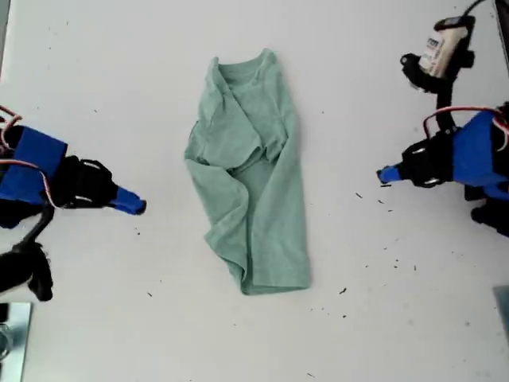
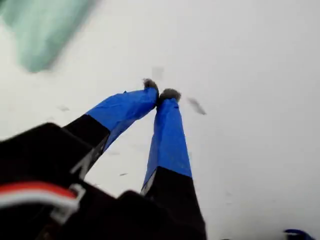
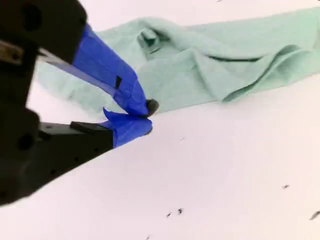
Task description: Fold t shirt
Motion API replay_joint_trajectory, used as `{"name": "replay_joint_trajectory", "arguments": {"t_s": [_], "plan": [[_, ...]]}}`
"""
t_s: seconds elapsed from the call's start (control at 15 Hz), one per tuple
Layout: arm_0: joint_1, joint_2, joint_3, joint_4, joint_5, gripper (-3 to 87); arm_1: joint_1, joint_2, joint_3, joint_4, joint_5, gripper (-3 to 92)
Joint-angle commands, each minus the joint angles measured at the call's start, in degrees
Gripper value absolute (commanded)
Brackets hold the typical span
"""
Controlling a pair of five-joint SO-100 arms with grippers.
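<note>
The pale sage-green t shirt (image 1: 254,183) lies rumpled and partly folded lengthwise in the middle of the white table, neck toward the exterior view's top. My first gripper (image 1: 386,175) (image 2: 161,92) hovers at the exterior view's right, shut on nothing and well apart from the shirt. Only a blurred corner of the t shirt (image 2: 42,30) shows in its wrist view. My second gripper (image 1: 137,205) (image 3: 149,116) sits at the exterior view's left, also shut and empty, a short gap from the near edge of the t shirt (image 3: 210,55).
Small dark specks (image 1: 343,291) dot the white table (image 1: 398,334), mostly toward the exterior view's lower right. A white-and-black arm part (image 1: 441,49) stands at that view's top right. A metallic object (image 1: 12,338) pokes in at its bottom left.
</note>
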Motion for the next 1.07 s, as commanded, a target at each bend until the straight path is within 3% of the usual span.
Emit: {"name": "replay_joint_trajectory", "arguments": {"t_s": [0.0,0.07,0.2,0.33,0.87,1.0], "plan": [[4.5,-31.0,-36.4,4.5,4.1,4.1,-10.8,-27.3,-32.5,4.0,6.0,21.5],[5.9,-38.4,-45.2,6.2,6.2,14.8,-13.8,-34.4,-38.5,4.2,7.3,32.6],[8.2,-49.9,-58.4,11.3,7.3,25.4,-17.8,-44.5,-47.1,5.9,10.0,37.7],[9.2,-56.5,-64.3,14.2,6.1,28.0,-20.0,-52.9,-53.6,6.9,11.7,38.3],[1.8,-76.9,-69.0,12.7,2.7,31.2,-19.0,-78.8,-66.3,3.3,12.6,38.7],[-0.2,-88.3,-81.8,18.5,3.8,31.9,-19.2,-85.2,-67.6,2.1,13.4,34.7]]}}
